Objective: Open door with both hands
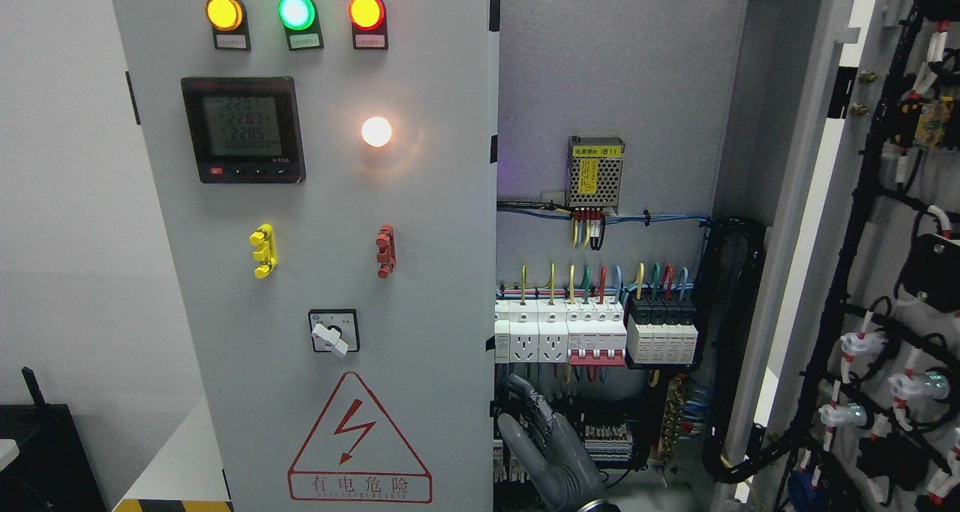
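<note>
Hand of grey metal rises from the bottom edge, fingers loosely apart and holding nothing, just beside the free edge of the shut left door, seemingly to swing it; the right door stands open.

The left door stands closed at the left, carrying three lamps along its top, a meter below them and a rotary switch lower down; right of it the cabinet interior lies exposed, a row of breakers across its middle; the right door hangs swung out at the far right; a hand rises before the wiring, below the breakers.
</note>
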